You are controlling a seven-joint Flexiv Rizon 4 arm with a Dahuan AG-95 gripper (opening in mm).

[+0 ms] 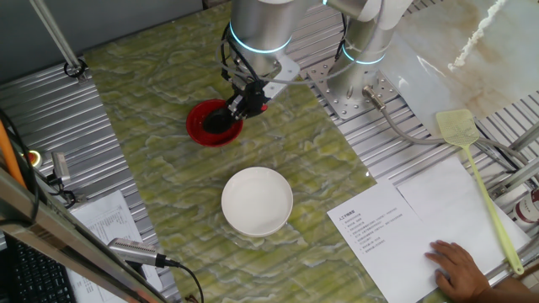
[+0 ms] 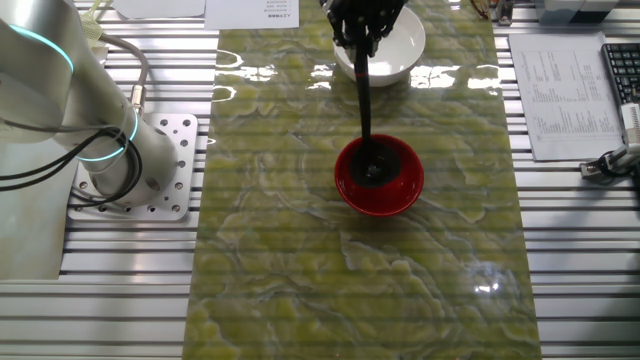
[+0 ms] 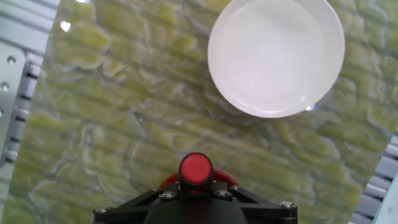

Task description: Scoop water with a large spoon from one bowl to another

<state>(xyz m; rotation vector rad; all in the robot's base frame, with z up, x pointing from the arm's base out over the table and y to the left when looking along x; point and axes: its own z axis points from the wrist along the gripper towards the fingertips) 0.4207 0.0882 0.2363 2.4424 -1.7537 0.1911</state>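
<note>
Printed lines cover the sheet (image 1: 379,229) by the hand (image 1: 459,268), another sheet (image 1: 109,220) at the table's left edge, and the paper (image 2: 562,95) beside the keyboard (image 2: 625,72), all too small to read.

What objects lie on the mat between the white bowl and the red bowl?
Nothing visible does. The ladle, held in the gripper, already has its cup inside the red bowl. Between that and the white bowl only bare green mat shows.
</note>
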